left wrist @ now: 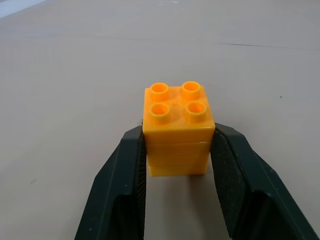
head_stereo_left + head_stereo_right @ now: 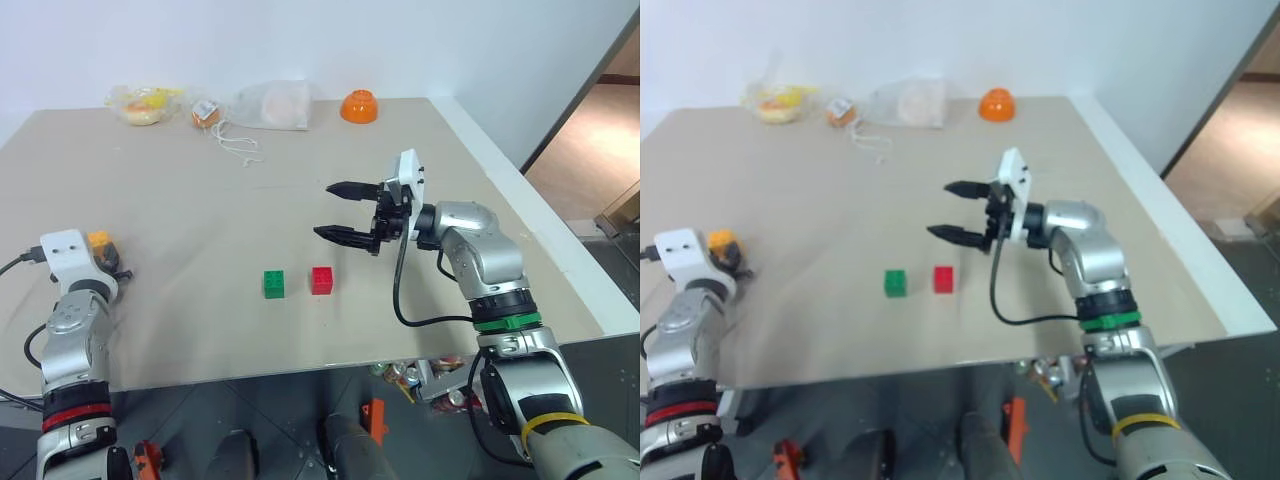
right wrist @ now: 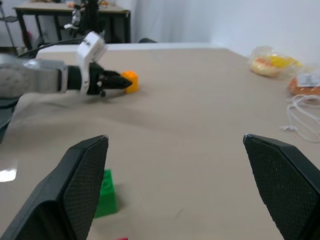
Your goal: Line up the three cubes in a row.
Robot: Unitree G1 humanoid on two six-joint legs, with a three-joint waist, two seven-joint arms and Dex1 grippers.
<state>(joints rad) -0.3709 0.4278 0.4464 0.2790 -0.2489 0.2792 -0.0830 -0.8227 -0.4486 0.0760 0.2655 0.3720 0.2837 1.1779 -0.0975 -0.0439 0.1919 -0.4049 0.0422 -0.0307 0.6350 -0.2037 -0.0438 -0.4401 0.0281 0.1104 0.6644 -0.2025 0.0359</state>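
Observation:
The yellow-orange cube (image 1: pixel 177 115) stands on the table at the far left, and my left gripper (image 1: pixel 179 132) is shut on it, one finger on each side. The head view shows that cube (image 2: pixel 98 240) just beyond the left wrist. The green cube (image 2: pixel 273 284) and the red cube (image 2: pixel 322 280) sit side by side near the table's front middle, a small gap between them. My right gripper (image 2: pixel 325 210) hovers open above and a little right of the red cube, pointing left, with nothing between its fingers. In the right wrist view, the green cube (image 3: pixel 105 200) lies below that gripper.
An orange bowl (image 2: pixel 359 106) stands upside down at the table's far edge. Plastic bags of food (image 2: pixel 270 104) and a loose string (image 2: pixel 238 145) lie along the back left. The table's right edge (image 2: pixel 520 190) runs close to my right arm. Cans (image 2: pixel 410 378) lie below the front edge.

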